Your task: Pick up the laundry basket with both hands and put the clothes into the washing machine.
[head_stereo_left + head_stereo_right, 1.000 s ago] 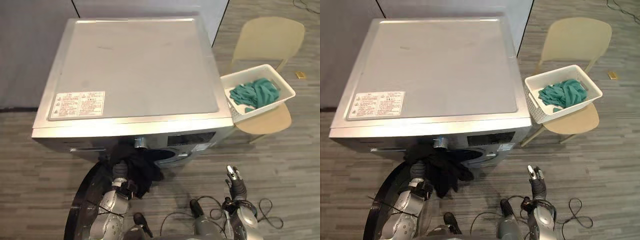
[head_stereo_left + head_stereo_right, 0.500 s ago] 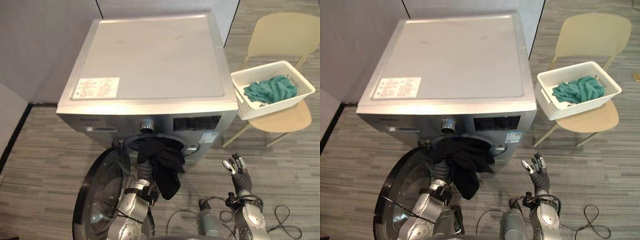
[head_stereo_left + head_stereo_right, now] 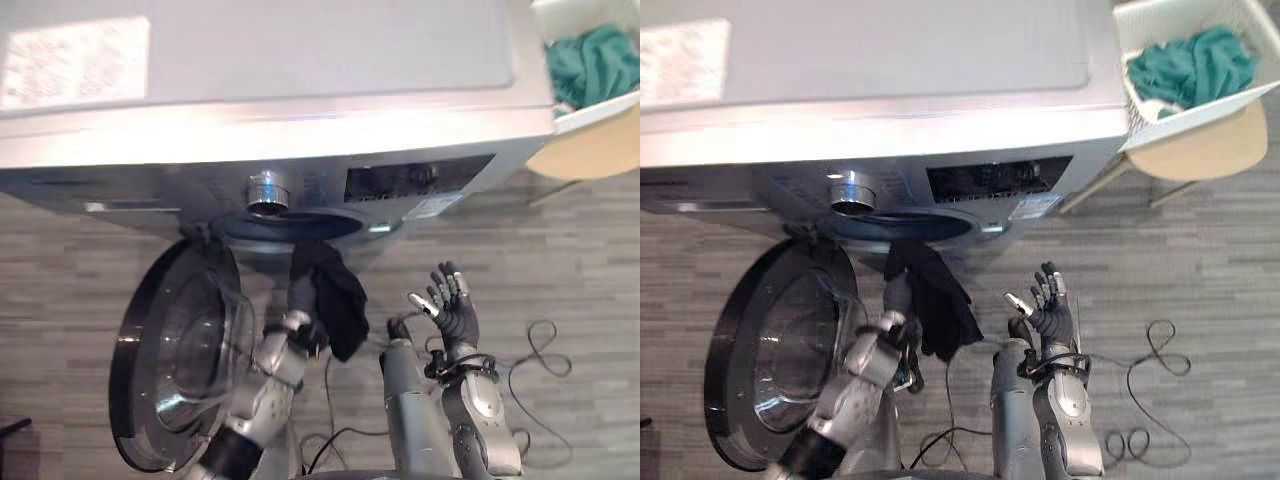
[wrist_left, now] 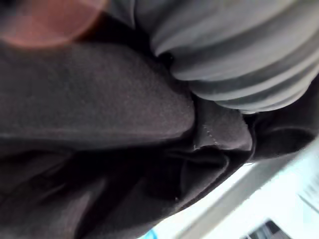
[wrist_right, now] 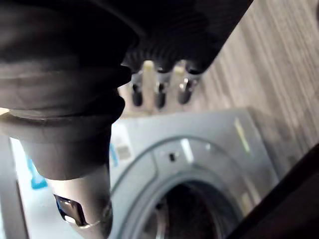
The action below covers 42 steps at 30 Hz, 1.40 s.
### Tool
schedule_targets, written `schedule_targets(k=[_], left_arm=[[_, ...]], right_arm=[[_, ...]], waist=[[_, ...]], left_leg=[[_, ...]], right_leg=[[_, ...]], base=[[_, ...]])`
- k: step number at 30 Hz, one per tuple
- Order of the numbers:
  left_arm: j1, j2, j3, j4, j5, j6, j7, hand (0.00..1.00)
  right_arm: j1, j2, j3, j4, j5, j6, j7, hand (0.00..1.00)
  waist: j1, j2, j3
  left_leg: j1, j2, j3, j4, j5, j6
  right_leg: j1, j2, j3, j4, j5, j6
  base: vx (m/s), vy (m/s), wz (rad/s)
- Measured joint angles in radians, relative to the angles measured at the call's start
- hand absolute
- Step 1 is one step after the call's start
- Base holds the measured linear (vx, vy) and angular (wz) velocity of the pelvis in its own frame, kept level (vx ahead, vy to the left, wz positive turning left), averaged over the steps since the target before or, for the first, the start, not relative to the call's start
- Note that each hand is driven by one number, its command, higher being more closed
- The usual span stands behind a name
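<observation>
A black garment [image 3: 340, 300] hangs from my left hand, in front of the washing machine's [image 3: 300, 90] drum opening [image 3: 285, 225]. My left hand [image 3: 298, 322] is raised into the garment from below, and dark cloth [image 4: 99, 124] lies right against it in the left wrist view. My right hand [image 3: 455, 312] is held up in front of the machine, open and holding nothing, to the right of the garment. The white laundry basket [image 3: 1210, 108] with teal clothes [image 3: 1190, 60] sits on a chair at the machine's right, away from both hands.
The round door [image 3: 180, 360] stands swung open to the left of the drum opening. A beige chair [image 3: 1190, 150] carries the basket. Grey plank floor lies in front of the machine. The right wrist view shows the drum opening [image 5: 184, 209] past the fingers [image 5: 159, 89].
The camera has moved closer and lower toward the machine's front. My left hand has lifted the black garment nearer the drum opening. My right hand stays raised and open.
</observation>
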Motion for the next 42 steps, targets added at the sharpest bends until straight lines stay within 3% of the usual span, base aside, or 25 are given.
schedule_targets(k=[6, 11, 15, 22, 24, 27, 31, 34, 36, 37, 38, 40, 42], left_arm=[[-0.286, 0.01, 0.159, 0.14, -0.001, -0.029, 0.142, 1.0], [-0.614, 0.146, 0.258, 0.28, -0.022, -0.038, 0.222, 1.0], [-0.786, 0.209, 0.272, 0.358, -0.063, -0.037, 0.246, 1.0], [-1.151, 0.411, 0.146, 0.453, -0.086, 0.009, 0.267, 1.0], [-1.223, 0.449, 0.124, 0.435, -0.029, -0.053, 0.267, 1.0], [-1.256, 0.451, 0.072, 0.437, -0.01, -0.074, 0.305, 1.0], [-1.309, 0.472, -0.021, 0.502, 0.011, -0.077, 0.425, 1.0], [-1.357, 0.499, -0.088, 0.567, 0.183, -0.071, 0.537, 1.0], [-1.368, 0.525, -0.111, 0.569, 0.306, -0.037, 0.625, 1.0], [-1.378, 0.545, -0.127, 0.569, 0.371, -0.015, 0.667, 0.0], [-1.384, 0.55, -0.127, 0.569, 0.414, 0.001, 0.693, 0.0], [-1.396, 0.568, -0.131, 0.597, 0.607, 0.068, 0.773, 0.0], [-1.41, 0.568, -0.13, 0.627, 0.704, 0.12, 0.787, 0.0]], right_arm=[[-0.062, 0.022, -0.038, 0.003, 0.04, -0.02, -0.078, 0.0], [-0.073, 0.037, -0.053, 0.008, 0.074, -0.032, -0.113, 0.0], [-0.072, 0.046, -0.052, 0.027, 0.087, -0.059, -0.118, 0.0], [-0.073, 0.051, -0.052, 0.07, 0.136, -0.072, -0.102, 0.0], [-0.063, 0.051, -0.056, 0.075, 0.153, -0.098, -0.091, 0.0], [-0.05, 0.041, -0.076, 0.091, 0.164, -0.104, -0.077, 0.0], [-0.038, -0.017, -0.104, 0.093, 0.166, -0.105, -0.064, 0.0], [-0.005, -0.057, -0.161, 0.093, 0.186, -0.112, -0.064, 0.0], [0.016, -0.081, -0.18, 0.094, 0.195, -0.133, -0.069, 0.0], [0.027, -0.092, -0.188, 0.093, 0.195, -0.148, -0.079, 0.0], [0.029, -0.095, -0.189, 0.094, 0.196, -0.155, -0.084, 0.0], [0.031, -0.097, -0.185, 0.095, 0.203, -0.192, -0.087, 0.0], [0.03, -0.105, -0.166, 0.108, 0.205, -0.218, -0.087, 0.0]], waist=[[0.001, -0.019, 0.073], [-0.021, -0.059, 0.158], [-0.034, -0.064, 0.177], [-0.035, -0.063, 0.185], [-0.034, -0.071, 0.193], [-0.024, -0.073, 0.194], [-0.013, -0.073, 0.194], [-0.012, -0.073, 0.194], [-0.02, -0.073, 0.194], [-0.024, -0.073, 0.194], [-0.025, -0.074, 0.194], [-0.031, -0.074, 0.193], [-0.036, -0.074, 0.193]], left_leg=[[-0.114, 0.035, 0.027, 0.057, -0.025, 0.006], [-0.223, 0.095, 0.031, 0.12, -0.03, 0.004], [-0.29, 0.121, 0.034, 0.15, -0.03, 0.004], [-0.332, 0.16, 0.07, 0.161, -0.03, 0.005], [-0.34, 0.173, 0.076, 0.163, -0.03, 0.005], [-0.347, 0.179, 0.076, 0.168, -0.03, 0.005], [-0.365, 0.186, 0.08, 0.189, -0.03, 0.005], [-0.388, 0.187, 0.075, 0.207, -0.031, 0.008], [-0.4, 0.188, 0.067, 0.213, -0.032, 0.01], [-0.414, 0.189, 0.054, 0.216, -0.033, 0.011], [-0.42, 0.189, 0.048, 0.217, -0.033, 0.011], [-0.43, 0.189, 0.041, 0.213, -0.033, 0.011], [-0.439, 0.189, 0.037, 0.21, -0.033, 0.011]], right_leg=[[-0.13, 0.034, 0.025, 0.048, -0.005, 0.018], [-0.233, 0.091, 0.047, 0.068, 0.015, 0.042], [-0.288, 0.106, 0.05, 0.067, 0.021, 0.048], [-0.332, 0.124, 0.054, 0.037, 0.04, 0.048], [-0.333, 0.131, 0.054, 0.014, 0.05, 0.049], [-0.338, 0.132, 0.047, 0.017, 0.05, 0.049], [-0.364, 0.134, 0.044, 0.049, 0.051, 0.047], [-0.392, 0.136, 0.04, 0.082, 0.051, 0.046], [-0.402, 0.136, 0.034, 0.092, 0.053, 0.043], [-0.409, 0.136, 0.027, 0.098, 0.055, 0.041], [-0.414, 0.137, 0.022, 0.098, 0.058, 0.037], [-0.425, 0.137, 0.009, 0.102, 0.062, 0.03], [-0.434, 0.14, 0.001, 0.103, 0.064, 0.027]], base=[[0.01, -0.005, -0.15], [-0.01, -0.033, -0.3], [0.0, 0.007, -0.16], [0.03, 0.003, -0.14], [0.05, 0.011, -0.18], [0.04, -0.006, 0.0], [0.0, -0.008, 0.02], [-0.03, -0.017, 0.04], [0.0, 0.0, 0.0], [0.0, 0.0, 0.0], [0.0, 0.0, 0.0], [-0.01, -0.002, 0.02], [-0.01, -0.012, 0.05]])
